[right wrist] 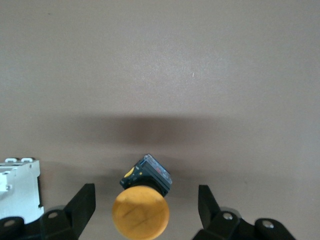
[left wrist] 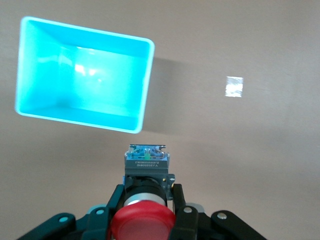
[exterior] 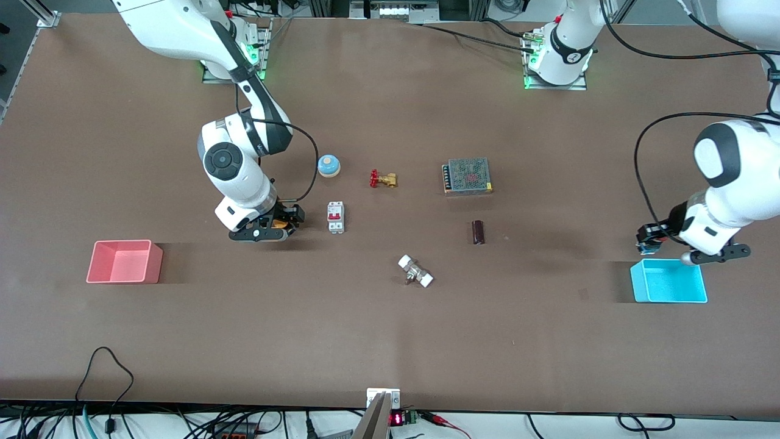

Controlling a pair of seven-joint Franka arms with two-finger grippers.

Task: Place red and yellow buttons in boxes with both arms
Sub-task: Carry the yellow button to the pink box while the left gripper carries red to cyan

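The red button [left wrist: 142, 222] is clamped between my left fingers [left wrist: 177, 207], red cap toward the wrist camera and black body pointing out along the fingers toward the cyan box [left wrist: 142, 82], which lies a little ahead of the body's tip, its open mouth not yet under it. The yellow button [right wrist: 141, 210] lies on the table between my right fingers [right wrist: 82, 205], which stand wide apart on either side and touch nothing; its cap faces the wrist camera and its black body points away, so I judge the fingers need only close across the body. My right gripper [exterior: 268, 230] is low over the table beside the white circuit breaker [exterior: 335, 216], and the pink box [exterior: 125, 261] sits well apart toward the right arm's end. The front view shows my left gripper [exterior: 651, 239] above the table just beside the cyan box's rim, but only a sliver of orange under the right one; the wrist views show both buttons clearly.
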